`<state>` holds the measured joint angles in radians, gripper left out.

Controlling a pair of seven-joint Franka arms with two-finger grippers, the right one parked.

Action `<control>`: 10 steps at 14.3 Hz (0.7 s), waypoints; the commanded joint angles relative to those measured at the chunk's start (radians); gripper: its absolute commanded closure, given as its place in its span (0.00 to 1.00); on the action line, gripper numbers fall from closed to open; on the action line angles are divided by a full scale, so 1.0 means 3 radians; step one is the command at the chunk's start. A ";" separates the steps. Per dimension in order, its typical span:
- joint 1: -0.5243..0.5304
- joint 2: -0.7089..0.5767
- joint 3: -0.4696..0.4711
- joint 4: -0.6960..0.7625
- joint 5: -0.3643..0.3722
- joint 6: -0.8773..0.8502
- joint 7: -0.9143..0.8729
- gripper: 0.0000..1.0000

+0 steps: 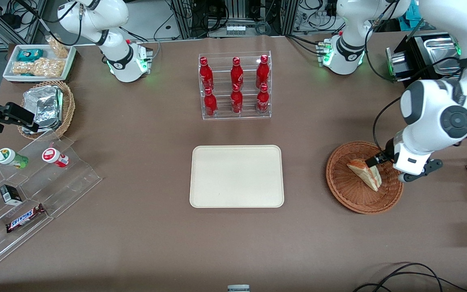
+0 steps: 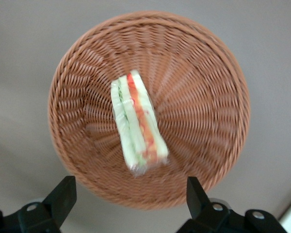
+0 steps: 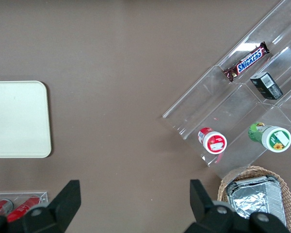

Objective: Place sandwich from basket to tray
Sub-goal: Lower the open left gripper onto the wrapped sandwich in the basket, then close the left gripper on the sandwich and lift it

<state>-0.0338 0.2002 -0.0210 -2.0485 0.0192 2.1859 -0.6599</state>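
**Sandwich in the basket, gripper open above it**

Snickers bar point(image 1: 25, 218), with its name readable on the brown wrapper, lies on the lowest step of a clear stepped stand point(image 1: 31, 198) at the near corner of the desk toward the parked arm's end. On higher steps of that stand sit a small dark box point(image 1: 11, 194), a red-lidded cup point(image 1: 55, 157) and a green-lidded cup point(image 1: 11, 158); their labels are too small to read.

The cream tray point(image 1: 236, 176) lies flat in the middle of the desk with nothing on it. Toward the working arm's end, at about the same depth, sits the reddish-brown woven basket point(image 1: 351, 194). The sandwich point(image 1: 365, 173) lies inside it on its side, wrapped in clear film, its orange-red and pale green layers showing between the white bread. The gripper point(image 2: 131, 196) hangs above the basket's edge with its fingers point(image 2: 63, 194) spread wide and apart from the sandwich, touching nothing. In the front view the arm's wrist covers part of the basket's rim.

Farther from the camera than the tray stands a clear rack point(image 1: 235, 85) of six red bottles point(image 1: 236, 73) with white script too small to read. Toward the parked arm's end, a tan wicker basket point(image 1: 68, 106) holds foil packs point(image 1: 43, 106), and a white tray of snack packets point(image 1: 39, 61) lies at the corner farther still.
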 commanded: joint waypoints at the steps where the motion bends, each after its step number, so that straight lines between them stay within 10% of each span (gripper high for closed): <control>1: -0.0020 0.0211 0.0014 -0.0039 0.0028 0.0240 -0.0983 0.00; 4: -0.0015 0.0421 0.0014 -0.0034 0.0023 0.0297 -0.1144 0.00; 7: -0.0010 0.0447 0.0014 -0.0028 0.0023 0.0286 -0.1145 0.88; 10: -0.0010 0.0422 0.0019 -0.0003 0.0028 0.0225 -0.1129 0.95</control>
<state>-0.0335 0.3396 -0.0201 -2.0607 0.0193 2.2713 -0.9816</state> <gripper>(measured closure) 0.511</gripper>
